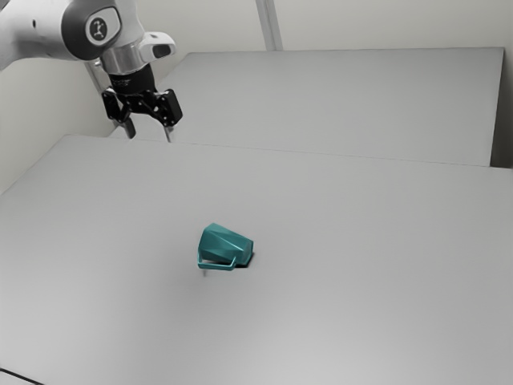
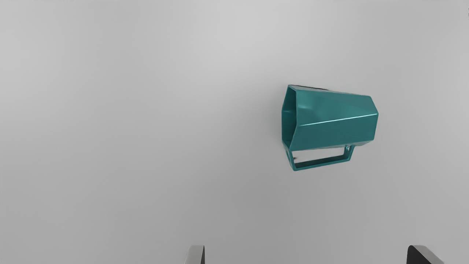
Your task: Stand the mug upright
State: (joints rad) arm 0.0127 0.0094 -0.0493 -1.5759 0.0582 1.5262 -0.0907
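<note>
Mug (image 2: 335,119) on its side on the table (image 1: 361,297), well below the wide-apart jaws.

Is a teal, faceted mug (image 2: 333,124) with an angular handle (image 2: 322,161) jutting out sideways. Lies tipped over on its side, lower than the pincer (image 1: 150,138) and well apart from it.

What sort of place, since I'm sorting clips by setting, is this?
Probably a robot test room: a robot arm, a grey table with a tipped mug, and pale walls.
</note>
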